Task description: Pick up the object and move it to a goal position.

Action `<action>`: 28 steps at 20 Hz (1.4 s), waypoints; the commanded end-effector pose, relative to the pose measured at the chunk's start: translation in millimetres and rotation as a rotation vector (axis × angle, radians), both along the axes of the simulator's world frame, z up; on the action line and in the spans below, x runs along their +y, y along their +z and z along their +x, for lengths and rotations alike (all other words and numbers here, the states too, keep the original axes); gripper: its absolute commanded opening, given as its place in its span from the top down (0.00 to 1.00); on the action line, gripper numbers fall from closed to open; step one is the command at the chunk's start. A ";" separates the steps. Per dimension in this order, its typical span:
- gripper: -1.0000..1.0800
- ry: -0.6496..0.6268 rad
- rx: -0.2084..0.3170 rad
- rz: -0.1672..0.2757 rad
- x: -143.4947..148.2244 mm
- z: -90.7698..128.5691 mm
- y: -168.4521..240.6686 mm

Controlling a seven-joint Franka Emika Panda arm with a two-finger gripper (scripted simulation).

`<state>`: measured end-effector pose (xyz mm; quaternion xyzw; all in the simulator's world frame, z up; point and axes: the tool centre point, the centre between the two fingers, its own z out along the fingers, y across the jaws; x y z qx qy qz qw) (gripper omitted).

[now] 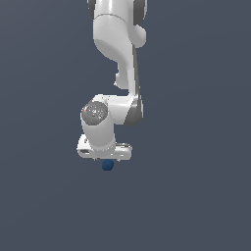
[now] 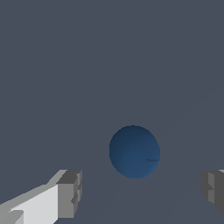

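My arm comes down from the top of the exterior view, bends at the wrist, and ends with my gripper pointing downward over a plain grey-blue surface. My jaws are spread wide: in the wrist view one grey fingertip stands on one side and the other on the opposite edge of the picture, with open space between them and nothing pinched. The small dark blue ball lies on the surface in that open space, apart from both fingertips and nearer the middle than either one. In the exterior view the ball peeks out just under the white body of my gripper, partly hidden by it.
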<state>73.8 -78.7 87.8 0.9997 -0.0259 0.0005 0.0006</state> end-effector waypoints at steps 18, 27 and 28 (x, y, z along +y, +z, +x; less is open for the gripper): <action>0.04 -0.007 0.001 0.001 -4.6 1.4 -54.1; 1.00 -0.007 0.001 0.001 -4.8 2.9 -56.9; 1.00 -0.007 0.001 0.001 -4.8 2.9 -56.9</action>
